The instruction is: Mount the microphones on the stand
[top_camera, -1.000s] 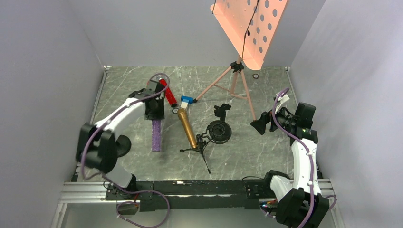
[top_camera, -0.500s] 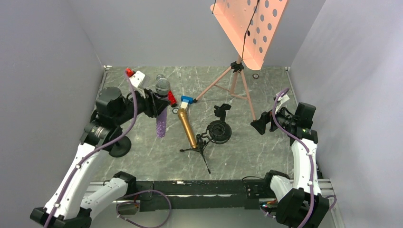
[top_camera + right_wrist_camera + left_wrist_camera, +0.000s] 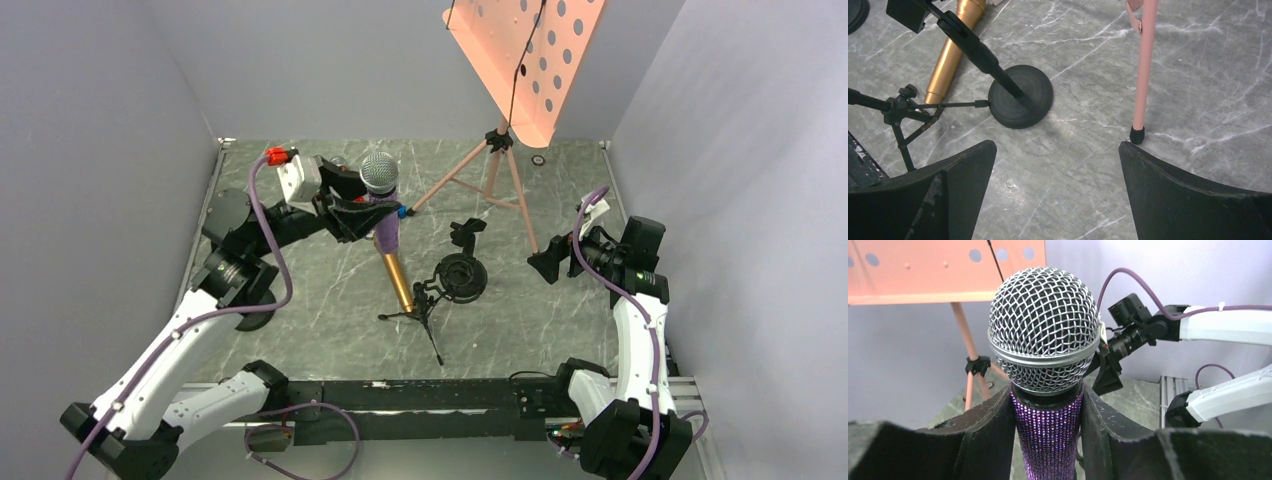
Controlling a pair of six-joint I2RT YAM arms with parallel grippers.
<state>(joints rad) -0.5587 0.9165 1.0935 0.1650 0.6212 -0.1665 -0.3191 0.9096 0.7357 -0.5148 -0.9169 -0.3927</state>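
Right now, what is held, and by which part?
Left gripper: glittery purple microphone, gripped on its handle just below the silver mesh head. Right gripper: open, empty.

Purple microphone (image 3: 384,205): glittery purple body with a silver mesh head. It is raised off the tabletop and upright, head uppermost. The left fingers (image 3: 990,432) clamp the body on both sides just below the head. In the top view it sits over the far end of the gold microphone.

Gold microphone (image 3: 397,275): gold body. It lies flat on the tabletop (image 3: 300,290), its length running from far-left to near-right. Nothing grips it.

Stand (image 3: 461,277): black, with a round disc base resting on the tabletop. A slanted stem carries a clip at its top. It is just right of the gold microphone and not touching it.
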